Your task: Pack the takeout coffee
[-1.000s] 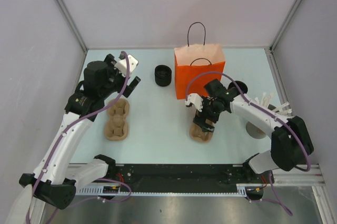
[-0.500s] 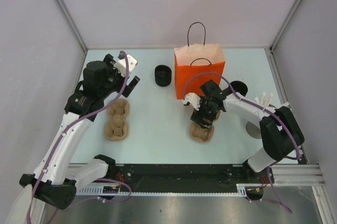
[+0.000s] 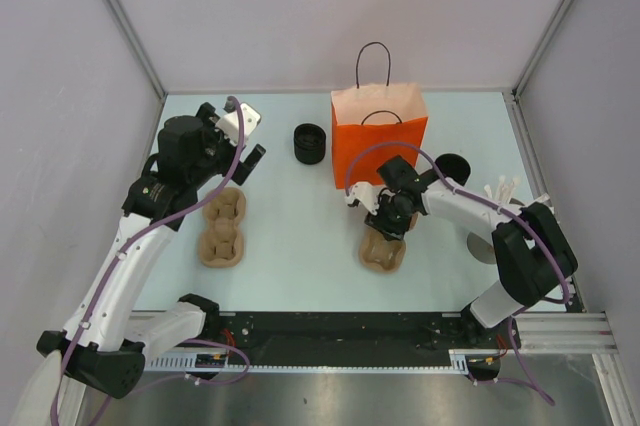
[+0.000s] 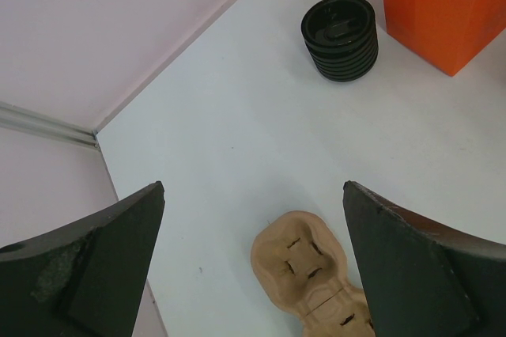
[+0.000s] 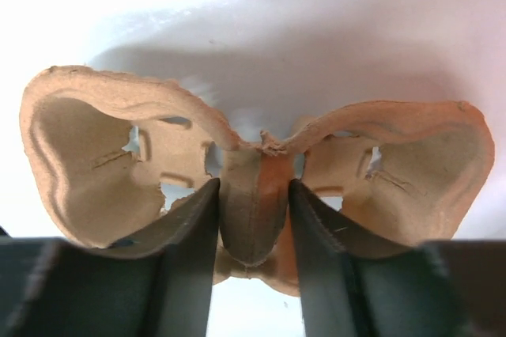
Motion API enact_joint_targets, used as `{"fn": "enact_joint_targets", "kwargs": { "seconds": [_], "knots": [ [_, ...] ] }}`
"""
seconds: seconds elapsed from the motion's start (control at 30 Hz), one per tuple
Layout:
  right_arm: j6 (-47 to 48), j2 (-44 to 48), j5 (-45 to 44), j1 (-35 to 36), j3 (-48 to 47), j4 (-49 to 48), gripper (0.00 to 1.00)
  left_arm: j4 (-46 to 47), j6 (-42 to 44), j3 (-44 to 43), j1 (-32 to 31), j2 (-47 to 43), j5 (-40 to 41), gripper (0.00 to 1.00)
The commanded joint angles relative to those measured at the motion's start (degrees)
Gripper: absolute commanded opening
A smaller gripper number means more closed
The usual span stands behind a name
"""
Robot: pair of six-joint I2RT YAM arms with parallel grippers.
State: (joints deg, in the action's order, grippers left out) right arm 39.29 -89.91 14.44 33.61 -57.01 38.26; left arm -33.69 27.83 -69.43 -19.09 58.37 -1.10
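Only the right wrist view showed the right gripper (image 5: pixel 253 198) clamped on a pulp tray (image 5: pixel 87 155)'s centre ridge; overhead, the arm (image 3: pixel 470 208) hid this. The left gripper (image 4: pixel 253 202) gaped, black cup (image 4: pixel 340 38) beyond.

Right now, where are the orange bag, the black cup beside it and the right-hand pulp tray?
orange bag (image 3: pixel 380 151): top view, front face.
black cup (image 4: pixel 338 24): left wrist view, top.
pulp tray (image 5: pixel 251 210): right wrist view, centre ridge.

white-shelled left arm (image 3: pixel 122 264) and right arm (image 3: pixel 470 208), black joints, purple cables, black wedge-shaped gripper fingers (image 4: pixel 87 258)
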Motion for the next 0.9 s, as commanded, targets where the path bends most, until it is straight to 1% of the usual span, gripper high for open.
{"fn": "enact_joint_targets", "kwargs": {
  "seconds": [0.0,0.03,0.1,0.13,0.2,0.33,0.47,0.57,0.67,0.73,0.77,0.8,0.83,0.87],
  "knots": [
    [0.0,0.4,0.9,1.1,0.2,0.4,0.37,0.7,-1.6,-0.8,0.5,-1.1,0.0,1.0],
    [-0.2,1.0,0.8,1.1,0.2,0.4,0.32,0.7,-1.6,-1.0,0.5,-1.1,-0.1,1.0],
    [-0.2,1.7,0.7,1.4,0.2,0.4,0.31,0.6,-1.5,-1.3,0.5,-0.9,-0.1,1.0],
    [-0.4,2.5,0.6,1.4,0.2,0.4,0.27,0.6,-1.4,-1.4,0.5,-0.9,-0.2,1.0],
    [-0.6,3.5,0.6,1.5,0.2,0.7,0.24,0.6,-1.5,-1.9,0.5,-0.7,-0.2,1.0],
    [-0.9,6.8,0.0,2.3,0.1,1.5,0.24,0.6,-1.4,-3.1,0.5,0.1,-0.2,1.0],
    [-1.1,13.7,-0.1,4.4,-1.3,4.6,0.24,2.0,-1.3,-5.2,0.5,2.4,0.9,1.0],
    [-1.6,17.6,1.2,5.2,-4.5,8.1,0.24,3.6,-0.9,-8.2,0.5,4.2,0.9,1.0],
    [-0.3,22.6,3.2,5.2,-9.0,14.3,0.24,5.9,-0.9,-11.7,0.5,7.4,-0.6,0.99],
    [0.8,25.5,3.9,5.2,-13.3,16.8,0.23,7.0,-0.9,-15.4,0.5,10.8,-2.6,1.0],
    [1.1,26.2,4.1,5.1,-15.0,19.4,0.23,7.1,-1.2,-18.7,0.5,12.0,-3.5,1.0],
    [1.5,27.6,4.4,4.9,-16.8,20.4,0.23,7.1,-1.4,-20.5,0.4,15.2,-5.6,1.0],
    [1.8,28.3,4.3,4.8,-20.5,21.4,0.23,7.2,-1.4,-22.3,0.4,16.8,-6.7,1.0],
    [1.8,28.7,4.3,4.5,-22.3,22.8,0.23,7.1,-1.3,-26.2,0.2,18.8,-7.7,1.0]
  ]
}}
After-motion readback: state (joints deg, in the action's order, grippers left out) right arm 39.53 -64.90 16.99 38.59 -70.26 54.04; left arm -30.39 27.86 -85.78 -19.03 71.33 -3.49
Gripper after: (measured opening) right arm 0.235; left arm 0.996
